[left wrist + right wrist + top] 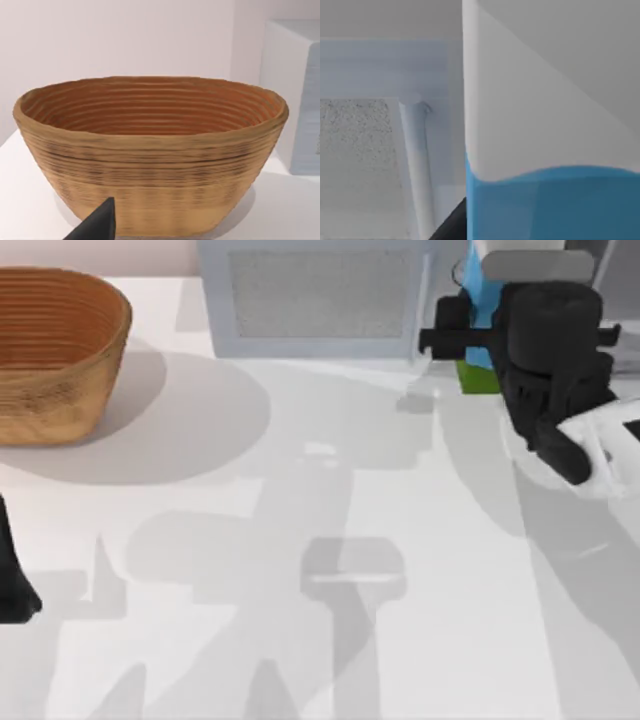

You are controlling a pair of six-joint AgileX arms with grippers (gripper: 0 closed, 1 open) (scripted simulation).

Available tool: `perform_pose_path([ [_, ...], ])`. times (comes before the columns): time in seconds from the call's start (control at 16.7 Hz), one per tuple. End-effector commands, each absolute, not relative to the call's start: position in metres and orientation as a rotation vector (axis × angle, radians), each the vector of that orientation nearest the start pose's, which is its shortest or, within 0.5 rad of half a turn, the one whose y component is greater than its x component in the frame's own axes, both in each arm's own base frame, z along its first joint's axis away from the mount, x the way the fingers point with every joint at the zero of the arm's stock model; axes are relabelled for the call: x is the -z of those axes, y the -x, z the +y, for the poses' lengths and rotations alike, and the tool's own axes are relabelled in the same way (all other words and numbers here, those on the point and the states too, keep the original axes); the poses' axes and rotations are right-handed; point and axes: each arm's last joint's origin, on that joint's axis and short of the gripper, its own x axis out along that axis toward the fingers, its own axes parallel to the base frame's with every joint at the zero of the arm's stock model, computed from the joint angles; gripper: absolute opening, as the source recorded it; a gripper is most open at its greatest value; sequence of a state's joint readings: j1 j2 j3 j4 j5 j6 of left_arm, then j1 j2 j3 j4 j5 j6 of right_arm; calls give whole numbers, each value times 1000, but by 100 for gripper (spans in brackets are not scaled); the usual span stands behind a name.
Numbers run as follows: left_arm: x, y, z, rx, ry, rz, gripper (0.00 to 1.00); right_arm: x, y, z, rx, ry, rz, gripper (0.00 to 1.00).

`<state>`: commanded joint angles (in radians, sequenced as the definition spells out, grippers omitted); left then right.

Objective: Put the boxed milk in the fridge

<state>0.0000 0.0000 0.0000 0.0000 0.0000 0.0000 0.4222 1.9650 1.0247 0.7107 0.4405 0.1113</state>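
White table (300, 540) — boxed milk (480, 310) at right tool (455, 335).

1. You see the boxed milk (478, 315) upright at the table's far right: white top, blue middle, green base, just beside the fridge.
2. The fridge (320, 300) stands at the back, its pale-framed door closed.

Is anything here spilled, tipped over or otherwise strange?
Nothing stands out. The boxed milk stands upright beside the fridge, with the right hand at it. The basket sits upright. No spill on the table.
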Motion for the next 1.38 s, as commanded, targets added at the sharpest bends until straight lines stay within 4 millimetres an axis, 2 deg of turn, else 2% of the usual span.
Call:
perform_pose_path([
  [0.24, -160, -106, -1, 0, 0, 0, 100, -204, -374, 157, 12, 3, 213, 0],
  [0.36, -160, -106, -1, 0, 0, 0, 100, -220, -373, 157, 9, -3, 202, 0],
  [0.72, -160, -106, -1, 0, 0, 0, 100, -221, -372, 157, 8, -4, 204, 0],
  [0.9, -160, -106, -1, 0, 0, 0, 100, -230, -362, 146, 5, -5, 199, 0],
  [1.02, -160, -106, -1, 0, 0, 0, 100, -242, -346, 130, 4, -6, 192, 0],
  [1.14, -160, -106, -1, 0, 0, 0, 100, -257, -322, 109, 5, -9, 175, 0],
  [1.38, -160, -106, -1, 0, 0, 0, 100, -280, -248, 60, 8, -22, 106, 0],
])
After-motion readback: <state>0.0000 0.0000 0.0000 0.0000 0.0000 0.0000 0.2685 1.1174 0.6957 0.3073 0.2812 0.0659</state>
